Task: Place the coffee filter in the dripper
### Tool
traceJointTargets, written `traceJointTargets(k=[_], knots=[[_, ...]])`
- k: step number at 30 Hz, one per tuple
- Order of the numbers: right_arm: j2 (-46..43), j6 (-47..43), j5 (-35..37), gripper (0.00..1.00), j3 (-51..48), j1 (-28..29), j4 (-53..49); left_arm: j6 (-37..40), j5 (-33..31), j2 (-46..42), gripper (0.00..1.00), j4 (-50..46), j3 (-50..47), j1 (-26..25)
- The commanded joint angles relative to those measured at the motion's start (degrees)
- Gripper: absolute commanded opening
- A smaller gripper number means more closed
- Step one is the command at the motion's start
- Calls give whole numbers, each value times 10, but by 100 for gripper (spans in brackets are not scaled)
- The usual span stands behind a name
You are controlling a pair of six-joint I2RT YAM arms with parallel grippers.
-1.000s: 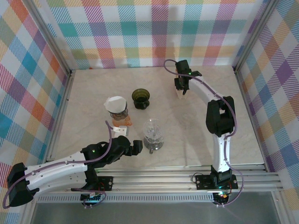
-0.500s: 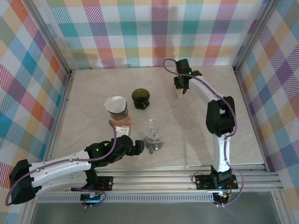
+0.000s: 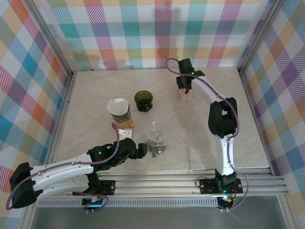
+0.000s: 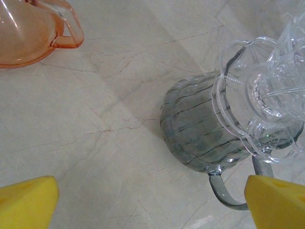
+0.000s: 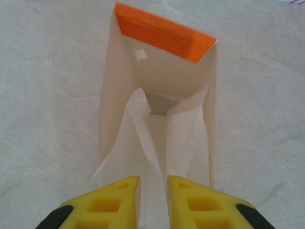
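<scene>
The right gripper (image 5: 152, 199) is at the far side of the table (image 3: 95, 90). Its yellow fingers (image 5: 116, 202) are almost together over the near edge of the white coffee filter (image 5: 143, 138), which sits inside a white packet (image 5: 110, 95) with an orange end. The left gripper (image 4: 152, 200) has its fingers wide apart and holds nothing, just beside the glass mug (image 4: 200, 129) that carries the clear dripper (image 4: 281, 81), well apart from the filter. An orange dripper (image 4: 28, 33) stands near.

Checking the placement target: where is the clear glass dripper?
Top view: the clear glass dripper sits near centre on a grey mug, right of the open left gripper.
</scene>
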Motion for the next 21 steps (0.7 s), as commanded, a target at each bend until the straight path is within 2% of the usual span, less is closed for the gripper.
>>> traceJointTargets(k=[1, 7, 13, 21], knots=[[16, -4, -1, 22, 19, 1, -16, 2, -2, -3, 100, 3, 17, -1], [20, -3, 7, 18, 16, 2, -12, 0, -3, -4, 100, 1, 18, -1], [14, -6, 10, 0, 15, 2, -7, -2, -2, -3, 100, 0, 19, 0], [-73, 4, -2, 0, -55, 16, 33, -6, 1, -9, 100, -4, 18, 0]])
